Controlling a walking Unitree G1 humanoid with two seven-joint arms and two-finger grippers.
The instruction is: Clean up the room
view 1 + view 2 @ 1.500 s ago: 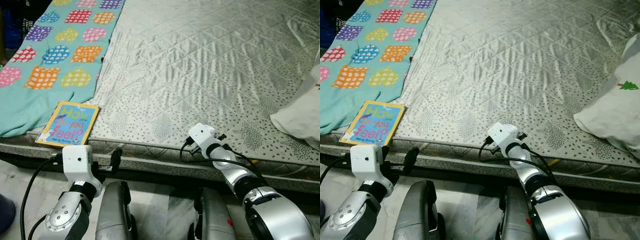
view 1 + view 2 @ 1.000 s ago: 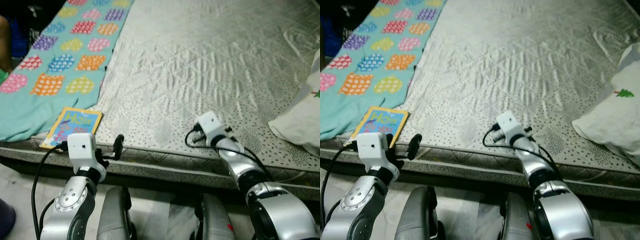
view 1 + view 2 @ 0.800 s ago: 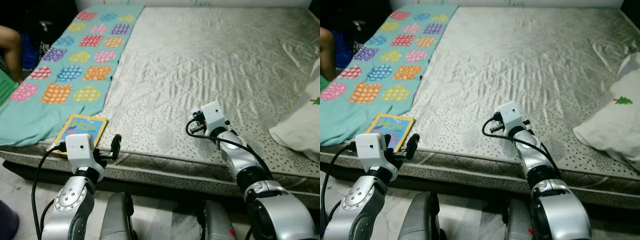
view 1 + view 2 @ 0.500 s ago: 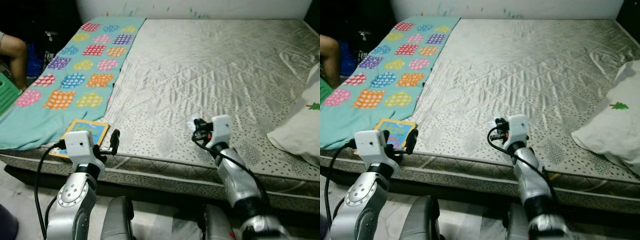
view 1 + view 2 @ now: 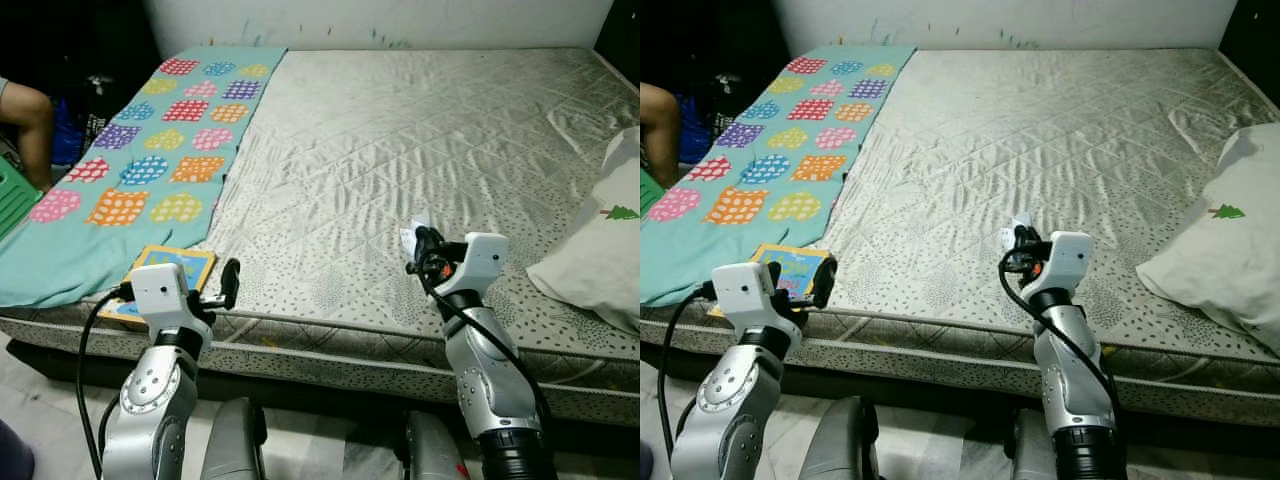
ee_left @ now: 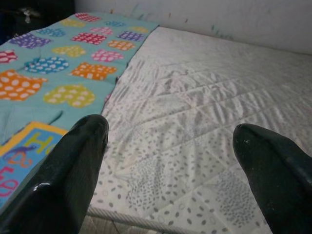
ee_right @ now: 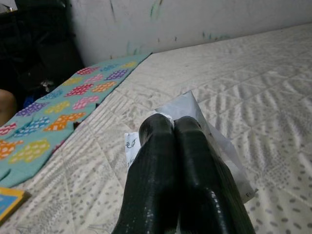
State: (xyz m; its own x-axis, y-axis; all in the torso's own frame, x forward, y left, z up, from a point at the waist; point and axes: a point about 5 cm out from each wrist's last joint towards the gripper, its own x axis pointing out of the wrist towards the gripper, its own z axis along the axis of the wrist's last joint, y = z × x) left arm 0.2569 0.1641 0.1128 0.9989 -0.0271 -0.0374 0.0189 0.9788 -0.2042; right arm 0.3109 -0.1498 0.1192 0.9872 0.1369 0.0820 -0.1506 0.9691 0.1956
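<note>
My right gripper [image 5: 420, 242] hangs just above the grey quilted mattress [image 5: 400, 120] near its front edge, shut on a small white paper scrap [image 7: 222, 146]. The scrap [image 5: 1018, 222] sticks out past the black fingertips. My left gripper [image 6: 168, 127] is open at the mattress's front left corner, with nothing between its fingers. A yellow-edged blue children's book [image 5: 172, 272] lies flat on the mattress corner, just beside and beyond the left gripper [image 5: 224, 285].
A teal blanket with coloured hearts [image 5: 150, 150] covers the bed's left side. A white pillow [image 5: 600, 250] lies at the right edge. A person's leg [image 5: 25, 110] and a green thing [image 5: 10, 200] are at the far left. A white wall [image 7: 195, 19] stands behind the bed.
The camera has tilted up, bringing the whole bed into view. My right gripper has lifted off the mattress and turned left, with the white scrap in its fingers. The left arm rose slightly.
</note>
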